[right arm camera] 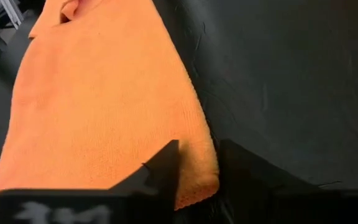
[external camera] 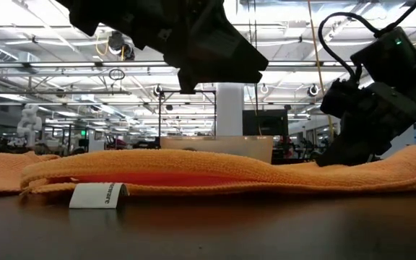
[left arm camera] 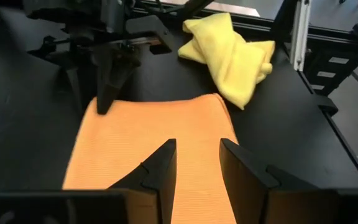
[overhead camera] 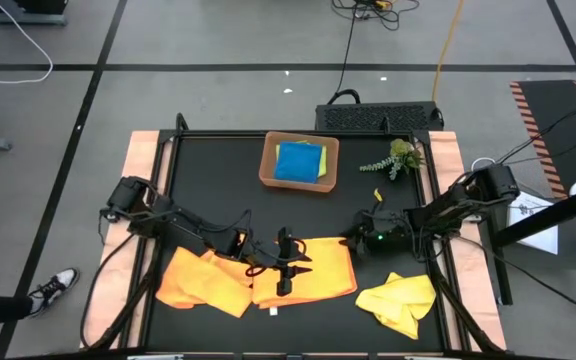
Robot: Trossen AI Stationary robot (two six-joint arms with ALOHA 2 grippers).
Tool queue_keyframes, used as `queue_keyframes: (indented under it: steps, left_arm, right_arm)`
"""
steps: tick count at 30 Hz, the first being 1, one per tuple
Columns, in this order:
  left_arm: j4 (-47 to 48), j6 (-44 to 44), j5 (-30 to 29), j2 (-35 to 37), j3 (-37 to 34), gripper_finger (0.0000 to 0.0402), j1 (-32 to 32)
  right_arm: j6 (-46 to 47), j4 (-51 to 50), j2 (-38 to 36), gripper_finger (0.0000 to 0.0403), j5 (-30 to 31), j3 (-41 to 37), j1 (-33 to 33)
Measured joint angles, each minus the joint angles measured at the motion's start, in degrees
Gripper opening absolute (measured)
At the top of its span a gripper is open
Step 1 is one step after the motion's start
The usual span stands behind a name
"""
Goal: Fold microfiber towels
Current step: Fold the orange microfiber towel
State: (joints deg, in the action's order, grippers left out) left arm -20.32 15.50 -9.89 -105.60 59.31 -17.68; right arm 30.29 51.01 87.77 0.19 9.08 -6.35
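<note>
I'm looking down on the black table [overhead camera: 218,170], where a folded orange towel [overhead camera: 313,268] is lying flat near the front edge, with a second orange towel [overhead camera: 203,280] crumpled just beside it on the left. A yellow towel [overhead camera: 400,300] is sitting bunched at the front right, and a blue towel [overhead camera: 298,162] is resting folded in the brown tray [overhead camera: 268,170] at the back. A plant sprig [overhead camera: 396,158] is lying right of the tray.

My left gripper [left arm camera: 197,168] is hovering over the folded orange towel with its fingers partly apart and nothing between them. My right gripper [right arm camera: 197,165] is sitting at that towel's right corner, its fingers straddling the folded edge with a narrow gap; I cannot tell whether they are actually pinching the cloth. In the low view I'm seeing the towel as a flat layered strip with a white tag [external camera: 98,195] sticking out at its front, and the right gripper touching down on its right end.
</note>
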Motion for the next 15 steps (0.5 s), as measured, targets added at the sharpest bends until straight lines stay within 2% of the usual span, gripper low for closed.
queue_keyframes:
  steps: [6,10,15]
  left_arm:
    - [-0.2,-0.6,0.1,0.0,0.0,0.0124,1.1]
    - [-0.2,-0.2,1.5,0.0,0.0,0.0135,2.5]
    - [-0.8,-0.3,1.5,0.0,0.0,0.0192,5.0]
  right_arm:
    - [-1.9,4.2,0.1,0.0011,-0.7,-0.1,0.0]
    - [-2.7,9.3,0.0,0.0009,-0.7,-0.1,0.0]
    - [-4.8,12.3,0.0,0.0003,-0.7,0.8,0.0]
